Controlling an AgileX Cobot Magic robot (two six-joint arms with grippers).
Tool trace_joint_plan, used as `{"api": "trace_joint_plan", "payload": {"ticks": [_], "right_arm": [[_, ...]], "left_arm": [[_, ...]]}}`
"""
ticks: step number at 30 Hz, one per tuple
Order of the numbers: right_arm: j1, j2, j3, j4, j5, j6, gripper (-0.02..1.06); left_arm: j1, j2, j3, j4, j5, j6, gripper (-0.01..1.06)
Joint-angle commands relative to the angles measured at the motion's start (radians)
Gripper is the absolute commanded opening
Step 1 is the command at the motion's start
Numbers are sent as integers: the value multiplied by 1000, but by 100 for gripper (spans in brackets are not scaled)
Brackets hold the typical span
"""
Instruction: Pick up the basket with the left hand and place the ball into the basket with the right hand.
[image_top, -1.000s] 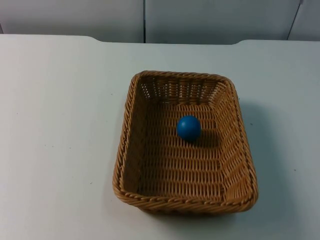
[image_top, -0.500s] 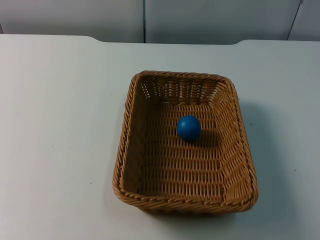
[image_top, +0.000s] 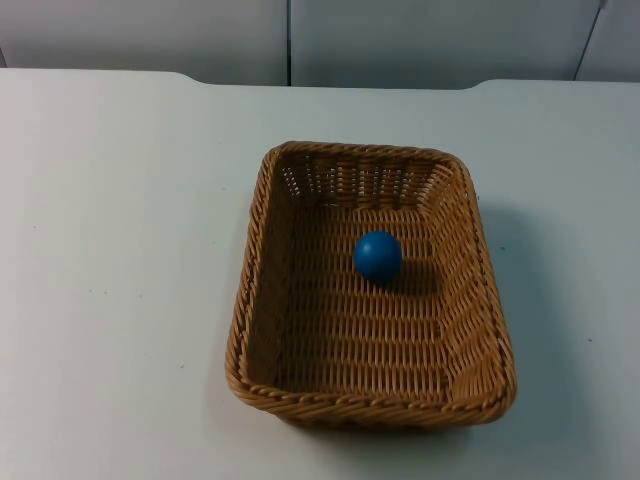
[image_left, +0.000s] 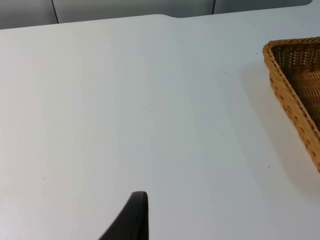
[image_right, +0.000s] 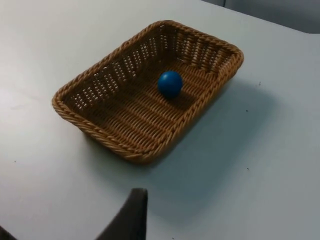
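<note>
Blue ball (image_top: 377, 256) inside wicker basket (image_top: 262, 300) on white counter (image_top: 120, 250); left hand (image_left: 131, 220), right hand (image_right: 131, 217) apart from basket; grip unclear.

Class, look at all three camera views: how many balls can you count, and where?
1. A single blue ball lies inside the wicker basket, on its woven floor toward the far end.

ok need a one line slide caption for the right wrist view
Blue ball resting inside the wicker basket on the white table, seen from the right arm's wrist.
</note>
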Motion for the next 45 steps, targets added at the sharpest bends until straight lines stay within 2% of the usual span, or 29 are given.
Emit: {"api": "trace_joint_plan", "payload": {"ticks": [1,2,6,7,8,11,12,13,17,22,30,42,45], "right_arm": [[-81,-4,2,0,-10,2,105],[-81,-4,2,0,-10,2,105],[-210,-4,2,0,-10,2,105],[-210,-4,2,0,-10,2,105],[-269,-4,2,0,-10,2,105],[-358,-4,2,0,-10,2,105],[-358,-4,2,0,-10,2,105],[-412,-4,2,0,-10,2,105],[-520,-4,2,0,-10,2,105],[-595,-4,2,0,-10,2,105],[-658,-4,2,0,-10,2,105],[-658,-4,2,0,-10,2,105],[-658,-4,2,0,-10,2,105]], "left_arm": [[0,-5,8,-7,-10,-1,105],[0,-5,8,-7,-10,-1,105],[0,-5,8,-7,-10,-1,105],[0,-5,8,-7,-10,-1,105],[0,-5,8,-7,-10,-1,105],[0,-5,8,-7,-10,-1,105],[0,-5,8,-7,-10,-1,105],[0,-5,8,-7,-10,-1,105],[0,-5,8,-7,-10,-1,105],[0,-5,8,-7,-10,-1,105],[0,-5,8,-7,-10,-1,105],[0,-5,8,-7,-10,-1,105],[36,-5,8,-7,-10,-1,105]]}}
